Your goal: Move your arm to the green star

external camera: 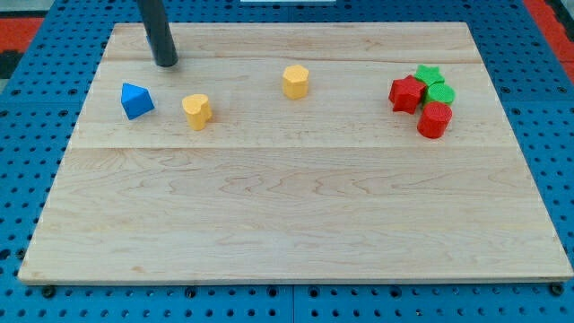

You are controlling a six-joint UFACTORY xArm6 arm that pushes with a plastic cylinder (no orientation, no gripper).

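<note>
The green star (429, 74) lies near the view's right, at the top of a tight cluster with a red star (405, 93), a green block (440, 93) and a red block (434, 119). My tip (165, 64) rests on the wooden board at the view's upper left, far to the left of the green star. It stands just above and to the right of a blue block (136, 100).
A yellow block (197, 111) lies right of the blue block. Another yellow block (295, 81) sits near the top middle. The wooden board (287, 215) lies on a blue perforated table.
</note>
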